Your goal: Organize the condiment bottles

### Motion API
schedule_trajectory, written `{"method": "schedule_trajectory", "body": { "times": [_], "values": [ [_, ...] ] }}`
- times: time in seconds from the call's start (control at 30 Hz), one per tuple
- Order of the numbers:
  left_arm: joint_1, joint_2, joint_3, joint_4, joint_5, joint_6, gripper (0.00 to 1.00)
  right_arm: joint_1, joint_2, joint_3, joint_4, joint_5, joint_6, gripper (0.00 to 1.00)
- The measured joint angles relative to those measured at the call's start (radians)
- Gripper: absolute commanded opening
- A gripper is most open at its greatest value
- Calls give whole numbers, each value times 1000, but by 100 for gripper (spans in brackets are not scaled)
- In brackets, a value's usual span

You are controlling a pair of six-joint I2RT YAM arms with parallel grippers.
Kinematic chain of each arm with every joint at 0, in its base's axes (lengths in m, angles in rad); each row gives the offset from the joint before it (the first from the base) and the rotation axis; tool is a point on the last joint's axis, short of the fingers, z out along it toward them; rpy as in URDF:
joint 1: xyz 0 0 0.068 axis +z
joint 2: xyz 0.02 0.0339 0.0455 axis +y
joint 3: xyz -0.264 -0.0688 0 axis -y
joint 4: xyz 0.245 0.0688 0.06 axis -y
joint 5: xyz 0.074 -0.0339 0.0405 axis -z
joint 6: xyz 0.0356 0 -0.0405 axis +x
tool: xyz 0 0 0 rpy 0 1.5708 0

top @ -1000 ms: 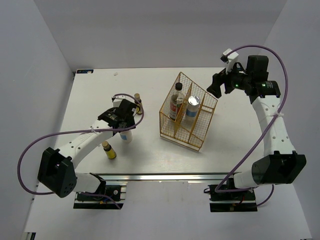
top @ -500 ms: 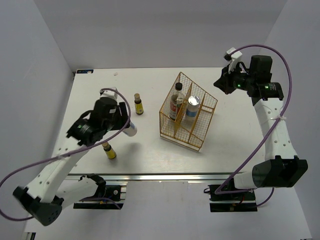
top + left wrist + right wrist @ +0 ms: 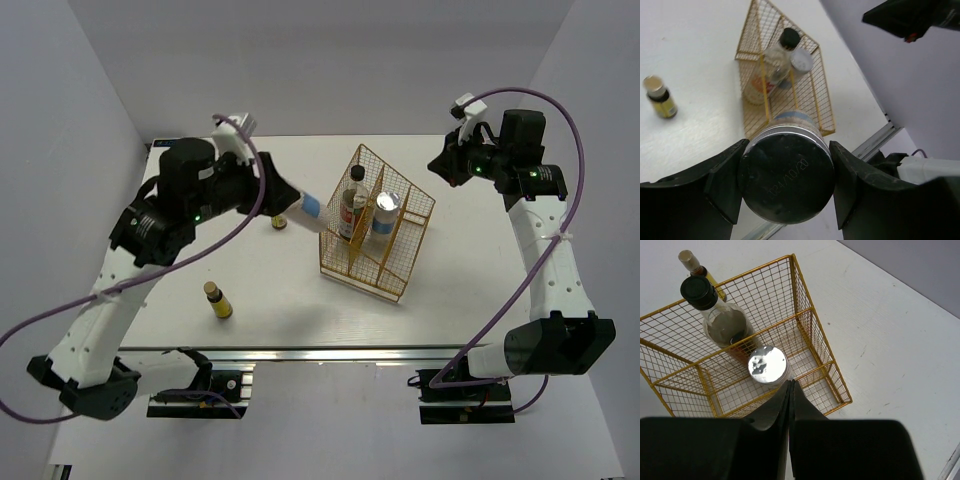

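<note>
My left gripper [image 3: 278, 192] is shut on a white bottle with a blue label [image 3: 305, 206], held tilted in the air just left of the gold wire basket [image 3: 400, 265]. In the left wrist view its dark lid [image 3: 786, 172] fills the gap between my fingers [image 3: 722, 185]. Inside the basket stand a clear bottle with a black cap [image 3: 355, 195] and a white bottle with a silver lid [image 3: 387, 203]. One amber bottle [image 3: 217, 300] stands at the front left, another [image 3: 277, 220] behind the held bottle. My right gripper [image 3: 441, 166] hovers shut and empty above the basket's far right.
The basket's front compartments [image 3: 815, 385] hold nothing, seen below my shut right gripper [image 3: 790, 385]. Grey walls close in the table on the left, back and right. An aluminium rail [image 3: 330, 353] runs along the near edge.
My left arm lifted the white bottle off the table and swung it up and right toward the basket. My right gripper closed and drew back slightly.
</note>
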Motion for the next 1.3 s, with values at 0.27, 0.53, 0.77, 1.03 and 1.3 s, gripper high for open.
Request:
{"method": "schedule_trajectory", "body": {
  "times": [0.27, 0.53, 0.77, 1.03, 1.3],
  "values": [
    [-205, 280, 192, 63, 20, 51, 0, -20, -17, -48, 6, 17, 11, 0],
    [-353, 585, 409, 54, -70, 159, 0, -77, -66, -95, 9, 29, 16, 0],
    [-373, 647, 415, 29, -180, 232, 0, -90, -83, -116, 19, 27, 18, 0],
    [-382, 661, 415, 29, -276, 307, 0, -96, -86, -148, 26, 19, 23, 0],
    [-387, 685, 392, 50, -285, 344, 0, -97, -88, -149, 28, 8, 25, 0]
  ]
}}
